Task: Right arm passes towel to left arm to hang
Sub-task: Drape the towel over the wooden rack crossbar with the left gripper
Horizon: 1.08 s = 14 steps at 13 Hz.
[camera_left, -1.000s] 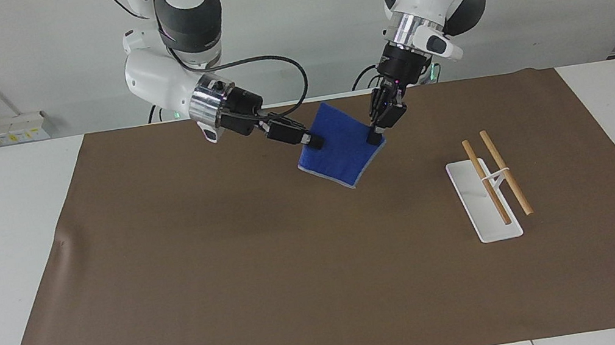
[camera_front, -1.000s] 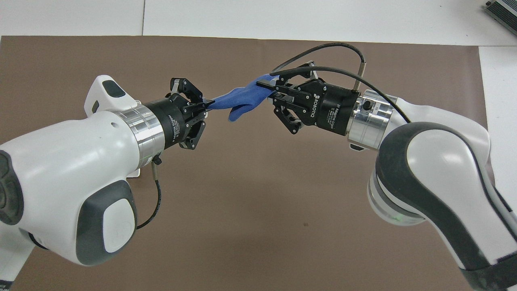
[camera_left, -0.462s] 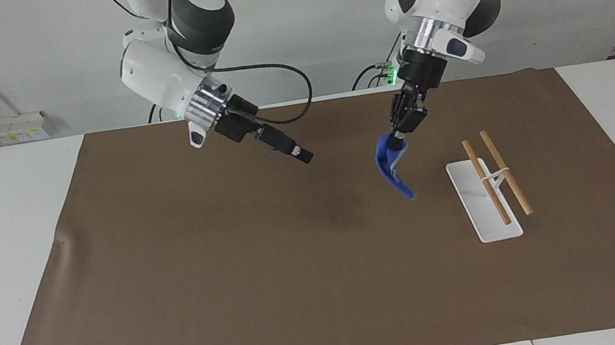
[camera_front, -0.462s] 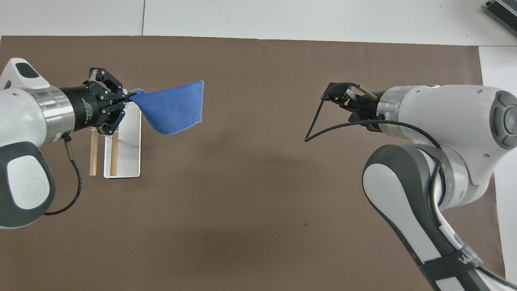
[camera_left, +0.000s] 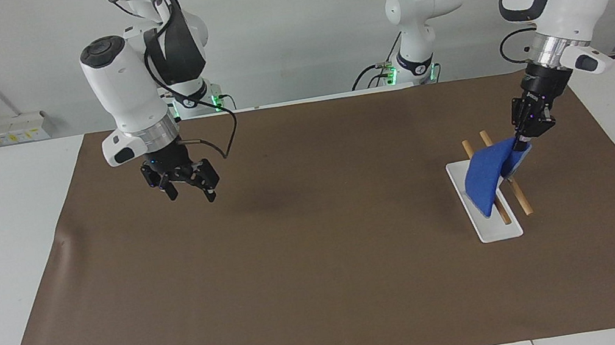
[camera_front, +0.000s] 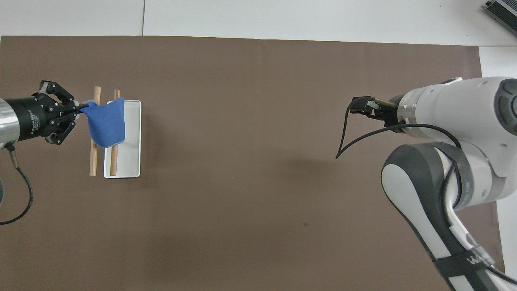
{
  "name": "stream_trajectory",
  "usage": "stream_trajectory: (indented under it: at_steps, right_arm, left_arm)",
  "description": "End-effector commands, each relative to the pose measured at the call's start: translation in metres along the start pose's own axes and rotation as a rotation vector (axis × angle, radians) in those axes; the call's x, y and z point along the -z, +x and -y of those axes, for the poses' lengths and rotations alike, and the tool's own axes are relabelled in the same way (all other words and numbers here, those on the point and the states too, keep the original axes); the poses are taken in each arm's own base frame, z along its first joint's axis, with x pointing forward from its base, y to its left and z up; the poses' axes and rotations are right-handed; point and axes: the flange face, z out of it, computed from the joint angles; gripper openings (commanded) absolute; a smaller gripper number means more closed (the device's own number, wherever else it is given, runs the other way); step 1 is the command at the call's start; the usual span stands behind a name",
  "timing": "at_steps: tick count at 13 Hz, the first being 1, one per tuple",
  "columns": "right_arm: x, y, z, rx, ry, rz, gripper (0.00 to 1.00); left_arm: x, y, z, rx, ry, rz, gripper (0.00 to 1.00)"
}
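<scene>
Blue towel (camera_left: 488, 176) hanging above wooden rods (camera_left: 509, 190) of white rack (camera_left: 492, 229), corner pinched by shut left gripper (camera_left: 522, 146). Handover complete; release pending. Right gripper (camera_left: 186, 188) wide open, empty, waiting over brown mat (camera_left: 299, 272).

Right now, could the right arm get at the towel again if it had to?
Probably not easily. The right pincer hangs open over bare mat at its own end, while the towel is hanging above the rack's rods, gripped by the left pincer.
</scene>
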Motion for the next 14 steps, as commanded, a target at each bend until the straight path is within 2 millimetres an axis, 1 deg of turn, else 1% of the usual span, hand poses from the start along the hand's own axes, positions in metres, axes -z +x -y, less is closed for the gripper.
stream_trajectory:
  at_steps: [1,3,4,6,7,8,10,11,12,13,14]
  right_arm:
    - [0.036,0.0,-0.005,0.028,-0.047,0.012,1.0]
    - [0.055,0.003,-0.012,0.014,-0.056,0.025,1.0]
    - [0.067,0.003,-0.015,0.01,-0.06,0.03,1.0]
    - [0.085,0.009,-0.03,0.023,-0.075,0.055,1.0]
    - [0.09,0.013,-0.045,0.025,-0.084,0.068,1.0]
    - [0.101,0.018,-0.056,0.032,-0.085,0.068,1.0]
    - [0.12,0.025,-0.078,0.053,-0.09,0.077,1.0]
    - [0.127,0.028,-0.086,0.084,-0.091,0.084,1.0]
    - [0.125,0.027,-0.085,0.119,-0.09,0.086,1.0]
    - [0.119,0.021,-0.087,0.124,-0.093,0.109,1.0]
    - [0.122,0.023,-0.094,0.12,-0.092,0.109,1.0]
  left_arm:
    - [-0.001,0.013,0.013,-0.123,0.052,-0.063,0.0]
    - [-0.017,0.019,0.014,-0.175,0.094,-0.104,0.0]
    - [-0.02,0.022,0.013,-0.215,0.112,-0.14,0.0]
    - [-0.025,0.027,0.009,-0.29,0.13,-0.173,0.0]
    - [-0.026,0.035,0.007,-0.298,0.116,-0.184,0.0]
    - [-0.028,0.039,0.006,-0.294,0.105,-0.191,0.0]
    - [-0.02,0.045,-0.002,-0.335,0.128,-0.229,0.0]
    - [-0.011,0.054,-0.008,-0.352,0.157,-0.255,0.0]
    - [-0.002,0.056,-0.016,-0.363,0.196,-0.259,0.0]
    - [0.009,0.058,-0.026,-0.356,0.221,-0.252,0.0]
    - [0.017,0.057,-0.03,-0.352,0.245,-0.243,0.0]
